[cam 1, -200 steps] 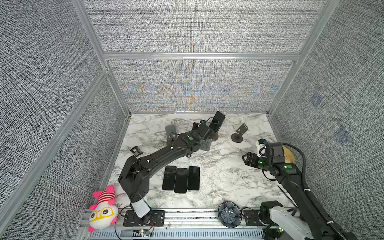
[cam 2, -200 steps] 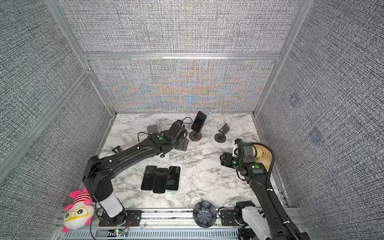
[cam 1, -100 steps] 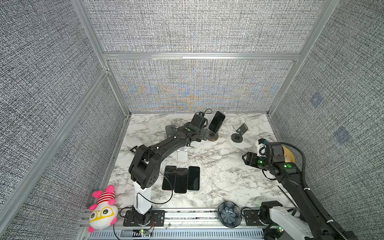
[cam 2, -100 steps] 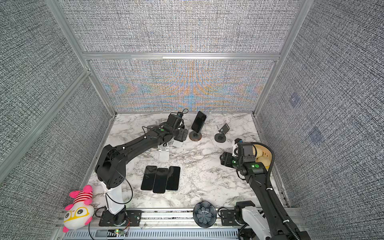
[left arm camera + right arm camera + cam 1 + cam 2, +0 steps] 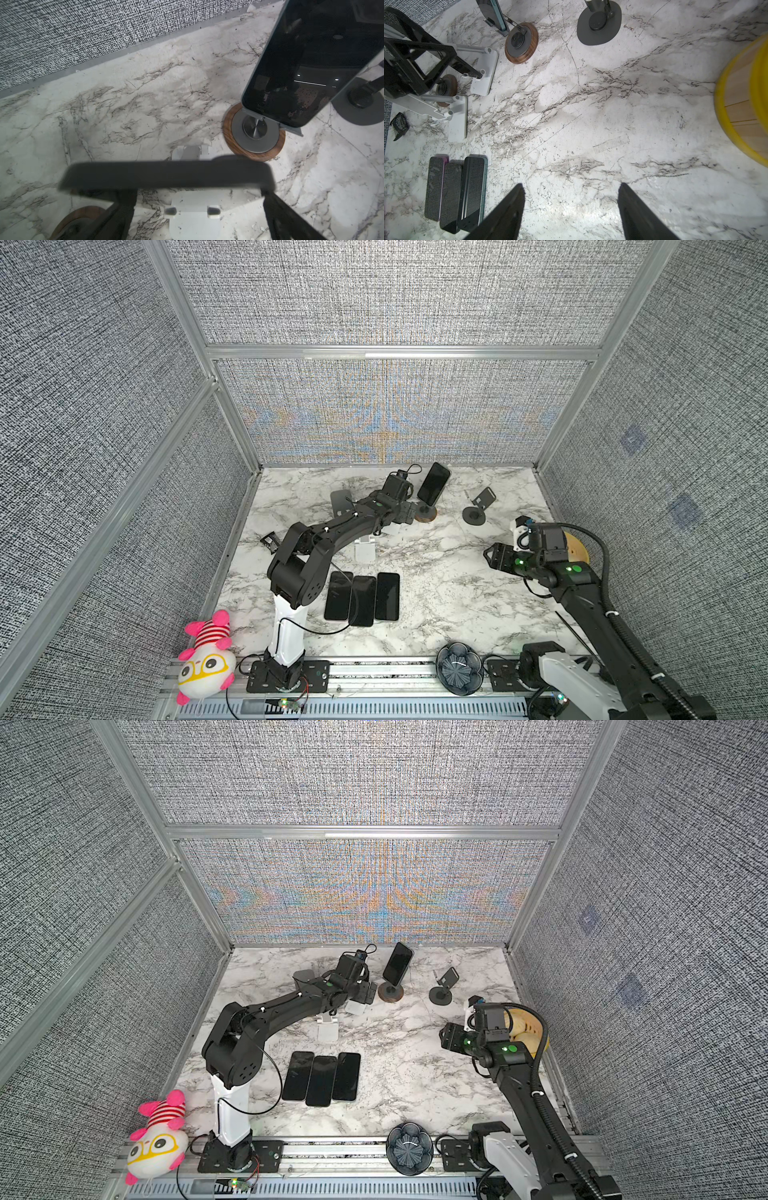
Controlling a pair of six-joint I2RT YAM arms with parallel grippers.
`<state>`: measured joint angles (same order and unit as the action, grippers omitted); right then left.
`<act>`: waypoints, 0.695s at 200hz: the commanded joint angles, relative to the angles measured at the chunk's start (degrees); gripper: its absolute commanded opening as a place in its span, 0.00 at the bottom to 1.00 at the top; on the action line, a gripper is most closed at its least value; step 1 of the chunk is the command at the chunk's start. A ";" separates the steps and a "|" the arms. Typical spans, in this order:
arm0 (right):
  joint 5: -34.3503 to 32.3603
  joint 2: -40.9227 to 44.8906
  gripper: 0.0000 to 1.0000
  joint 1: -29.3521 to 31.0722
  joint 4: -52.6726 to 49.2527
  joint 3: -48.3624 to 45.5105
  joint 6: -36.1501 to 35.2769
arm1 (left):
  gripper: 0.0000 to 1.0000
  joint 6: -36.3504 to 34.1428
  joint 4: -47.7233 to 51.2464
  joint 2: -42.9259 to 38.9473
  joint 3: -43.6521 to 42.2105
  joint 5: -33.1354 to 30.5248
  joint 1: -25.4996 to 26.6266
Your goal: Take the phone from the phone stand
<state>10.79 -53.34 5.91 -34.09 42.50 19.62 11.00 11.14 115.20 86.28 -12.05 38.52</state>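
Marbled worktop (image 5: 436, 564) is enclosed by grey woven walls, and near its far edge, just right of centre in both top views, the phone (image 5: 433, 484) is seen propped at a tilt on the phone stand (image 5: 428, 514) with the wood-rimmed round base. The left gripper (image 5: 409, 512) is positioned just left of that base with its jaws spread wide. The right gripper (image 5: 571, 186) is seen well apart at the right of the frame, likewise spread over bare worktop.
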 commanded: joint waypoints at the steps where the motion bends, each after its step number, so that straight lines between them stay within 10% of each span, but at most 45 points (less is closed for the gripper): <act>1: -0.31 -0.09 0.72 -0.05 -0.10 0.07 -0.18 | 0.98 1.18 -3.78 0.48 -0.28 -0.78 -0.38; 139: -0.16 0.00 0.72 -0.02 0.39 -0.18 -0.19 | 0.90 3.83 -7.07 2.24 -2.47 1.14 -1.95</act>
<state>10.79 -53.17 5.93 -34.09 42.50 19.62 13.98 5.48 117.60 84.20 -11.42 36.71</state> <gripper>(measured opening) 0.718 0.927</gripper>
